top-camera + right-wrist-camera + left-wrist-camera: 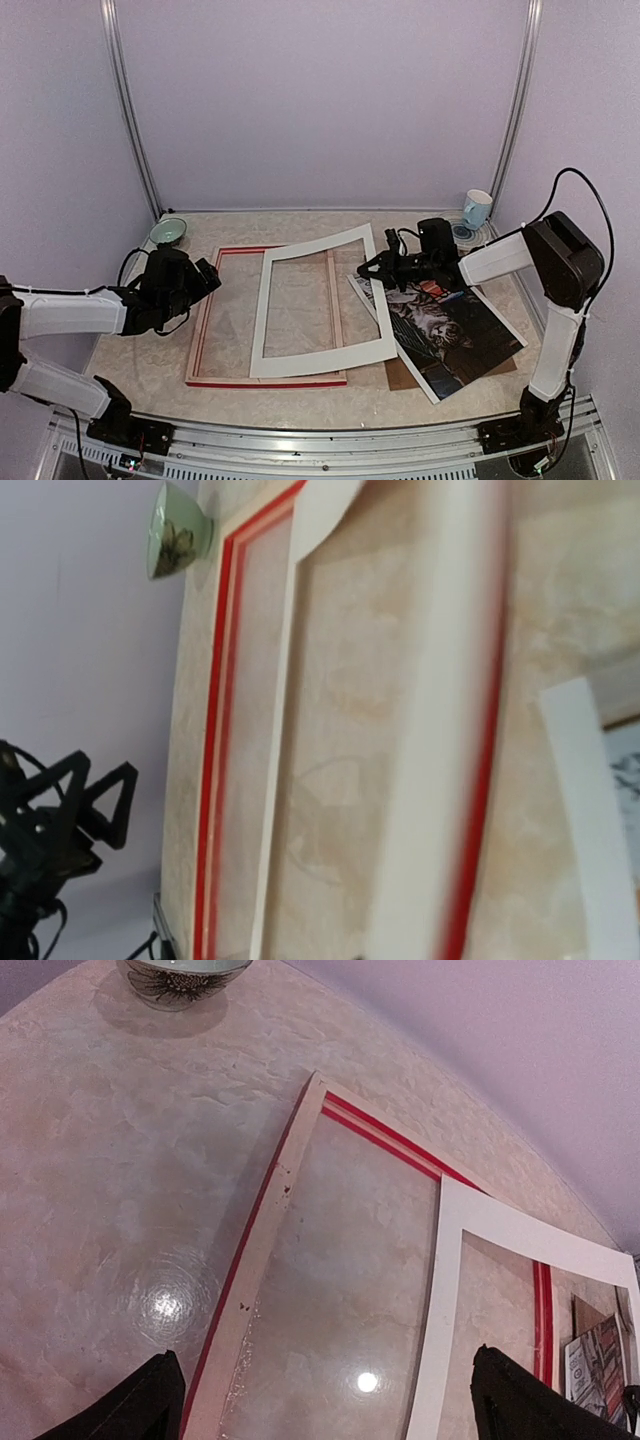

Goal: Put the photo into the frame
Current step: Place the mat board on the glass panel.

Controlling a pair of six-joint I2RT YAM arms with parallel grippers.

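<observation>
Flat on the counter point(130, 360), left of centre: the frame point(265, 380), pale wood and red rails, long sides running front to back. Slanted across its opening, a white mat point(320, 358), its right side reaching past the frame's right rail and overlapping the left edge of the photo point(450, 335). Photo outside the frame, face up and tilted, on the right half of the counter, cat print showing. Underneath it a brown board point(400, 375), peeking out at the near and right edges.

Open counter from the frame's left rail out to the wall, in a strip along the near edge, and along the back between bowl point(168, 232) and mug point(477, 208).

Left hand point(205, 277) above the frame's far left corner, fingers point(150, 1405) spread wide, gripping nothing.

Right hand point(372, 270) over the mat's right side, where it meets the photo's far left corner; fingers slightly apart, whether touching cannot be told.

Bowl in the far left corner, mug on a small blue disc in the far right corner; insides of both too small to make out.
</observation>
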